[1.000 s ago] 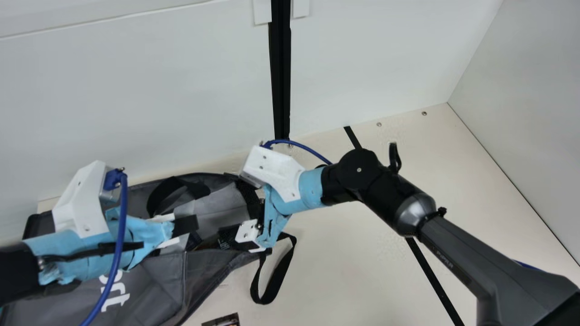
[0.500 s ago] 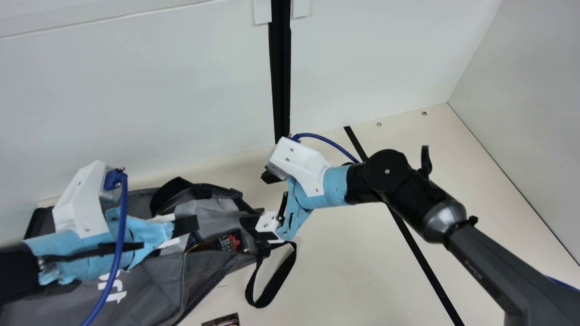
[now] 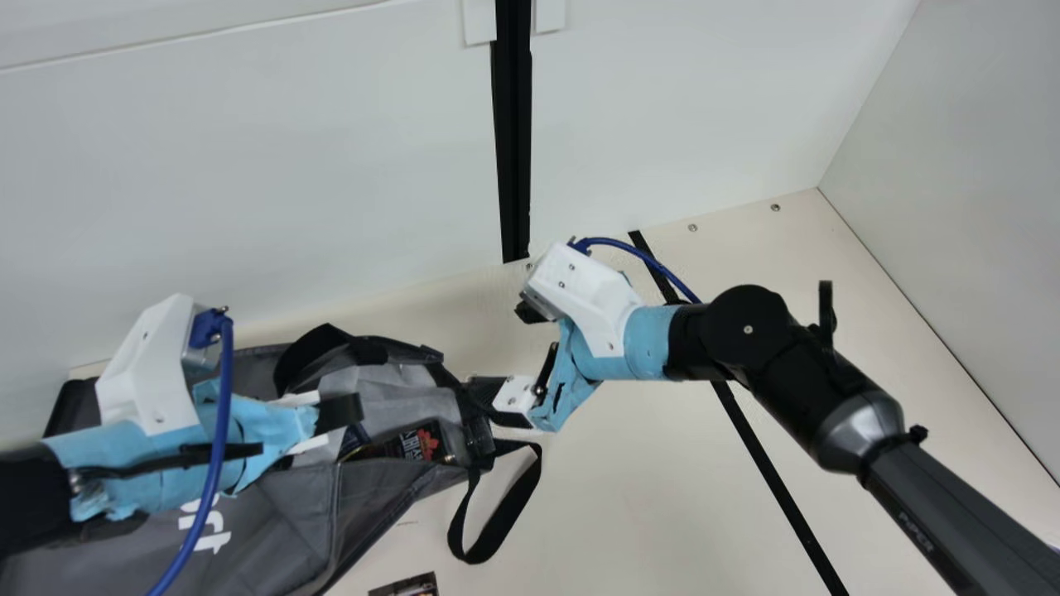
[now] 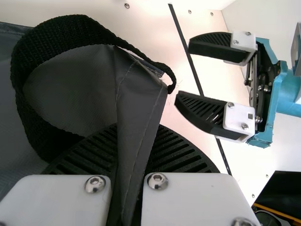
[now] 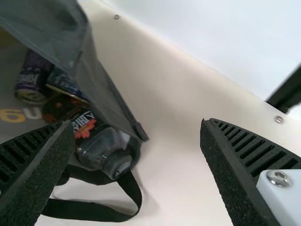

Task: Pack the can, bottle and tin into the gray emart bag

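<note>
gray bag | black strap | purple can | cream table

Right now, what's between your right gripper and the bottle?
In the main view, part of the gray bag lies between my right gripper and the bottle.

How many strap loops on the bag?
2. One arches over the far side of the gray bag, near the left gripper; the other hangs off its open end. More may be hidden.
</note>
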